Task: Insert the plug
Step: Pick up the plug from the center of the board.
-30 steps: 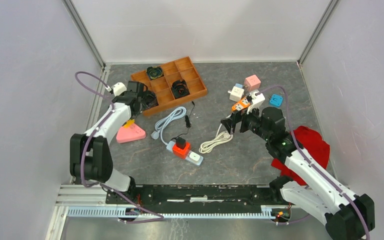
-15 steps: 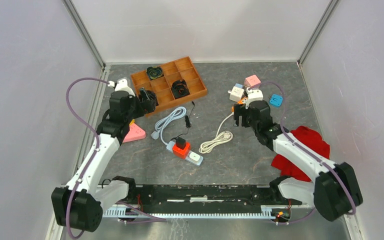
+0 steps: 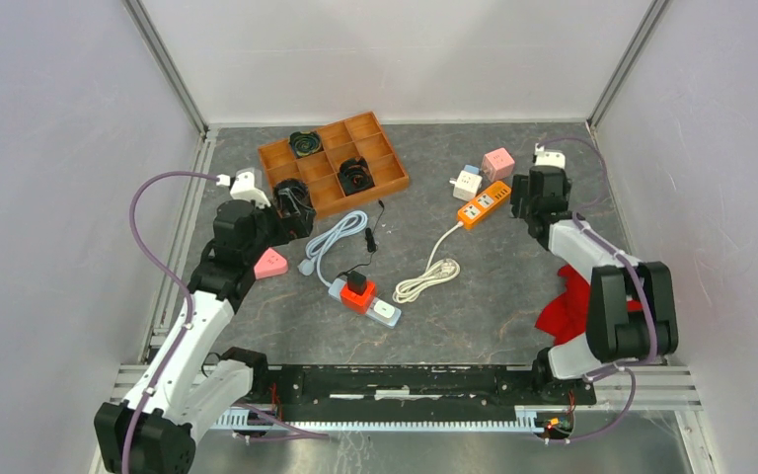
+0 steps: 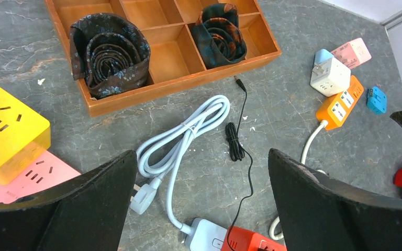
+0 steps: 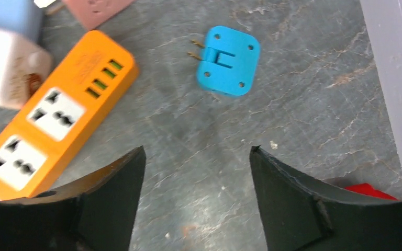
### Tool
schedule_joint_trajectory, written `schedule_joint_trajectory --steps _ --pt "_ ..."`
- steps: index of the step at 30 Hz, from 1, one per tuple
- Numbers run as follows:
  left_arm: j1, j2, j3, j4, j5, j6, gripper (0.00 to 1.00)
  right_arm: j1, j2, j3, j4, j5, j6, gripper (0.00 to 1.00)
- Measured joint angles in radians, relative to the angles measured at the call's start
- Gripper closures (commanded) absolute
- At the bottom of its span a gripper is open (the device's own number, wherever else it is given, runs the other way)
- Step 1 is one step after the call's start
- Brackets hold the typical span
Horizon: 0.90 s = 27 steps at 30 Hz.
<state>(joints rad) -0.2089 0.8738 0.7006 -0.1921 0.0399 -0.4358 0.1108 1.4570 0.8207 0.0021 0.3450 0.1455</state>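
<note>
1. Since the earlier frames the right arm has swung from the middle of the surface [image 5: 314, 99] out to its far right side, past the orange power strip [image 3: 484, 204]. The left arm has pulled back towards the wooden tray [image 3: 395, 185].
2. The right pincer [image 5: 196, 157] has drawn its jaws in somewhat. They stand partly open with only bare surface between them, so it holds nothing.
3. The left pincer [image 4: 201, 157] is spread wide and empty, hanging above the coiled grey cable [image 4: 180, 141].
4. The thing to be inserted, as I judge it, is the blue plug [image 5: 228, 61]. It lies flat on the surface, just beside the far end of the orange power strip but not touching it.
5. In the right wrist view the blue plug sits ahead of the fingertips and a little right of the gap's centre line.
6. Its two prongs point up and left, towards the strip, so its axis runs slanted across the jaws' line of approach.
7. The right arm is much the nearer; the left is well apart, on the other side of the surface.
8. The next move probably calls for going forward, shifting slightly right, and turning the wrist to take the plug's body by its sides.
</note>
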Motion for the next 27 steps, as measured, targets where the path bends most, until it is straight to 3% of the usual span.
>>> schedule_joint_trajectory --steps 3,9,17,27 --pt "-0.020 -0.010 0.005 -0.013 -0.037 0.001 0.00 -0.068 0.073 0.043 -0.003 -0.013 -0.014 0.08" --pt "-0.033 -0.015 0.005 -0.027 -0.043 0.001 0.00 -0.140 0.177 0.129 0.005 -0.060 -0.027 0.07" --pt "-0.036 -0.018 0.006 -0.045 -0.049 0.003 0.00 -0.155 0.282 0.202 0.032 -0.107 -0.035 0.07" --pt "-0.040 -0.020 0.007 -0.047 -0.064 0.004 0.00 -0.190 0.391 0.253 0.034 -0.105 -0.035 0.17"
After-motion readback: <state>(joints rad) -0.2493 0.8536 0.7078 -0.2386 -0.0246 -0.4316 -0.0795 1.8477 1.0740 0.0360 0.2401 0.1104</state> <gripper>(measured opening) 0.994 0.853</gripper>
